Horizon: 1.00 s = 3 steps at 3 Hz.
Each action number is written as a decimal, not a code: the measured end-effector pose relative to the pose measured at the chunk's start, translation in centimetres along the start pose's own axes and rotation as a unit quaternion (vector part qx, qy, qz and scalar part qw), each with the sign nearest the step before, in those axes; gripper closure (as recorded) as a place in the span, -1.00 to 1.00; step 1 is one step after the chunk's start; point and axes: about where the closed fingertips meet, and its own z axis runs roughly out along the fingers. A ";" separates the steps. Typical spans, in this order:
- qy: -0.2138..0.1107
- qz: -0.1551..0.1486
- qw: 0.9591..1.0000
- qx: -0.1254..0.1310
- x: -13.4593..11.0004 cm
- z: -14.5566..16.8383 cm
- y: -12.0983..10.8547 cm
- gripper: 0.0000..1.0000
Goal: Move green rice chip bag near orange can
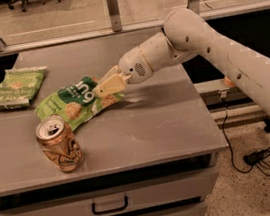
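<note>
The green rice chip bag (pixel 76 103) is bright green with white letters and lies tilted on the grey table (pixel 152 122), left of centre. Its lower left end rests just behind the orange can (pixel 59 144), which stands upright near the table's front left edge. My gripper (pixel 107 86) reaches in from the right and is opening at the bag's upper right end, letting go of that end. The white arm (pixel 206 43) stretches back to the right.
A paler green bag (pixel 13 87) lies flat at the table's far left. A rail with metal posts (pixel 112 7) runs behind the table. Drawers (pixel 109 205) sit under the tabletop. A cable (pixel 256 155) lies on the floor at right.
</note>
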 end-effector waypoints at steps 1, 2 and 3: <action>0.006 0.000 1.000 -0.001 0.3 -0.2 0.0 -0.76; 0.006 -0.004 1.000 0.007 0.2 -0.5 -0.4 -1.00; 0.005 -0.026 0.997 0.069 -0.8 -3.5 -3.3 -1.00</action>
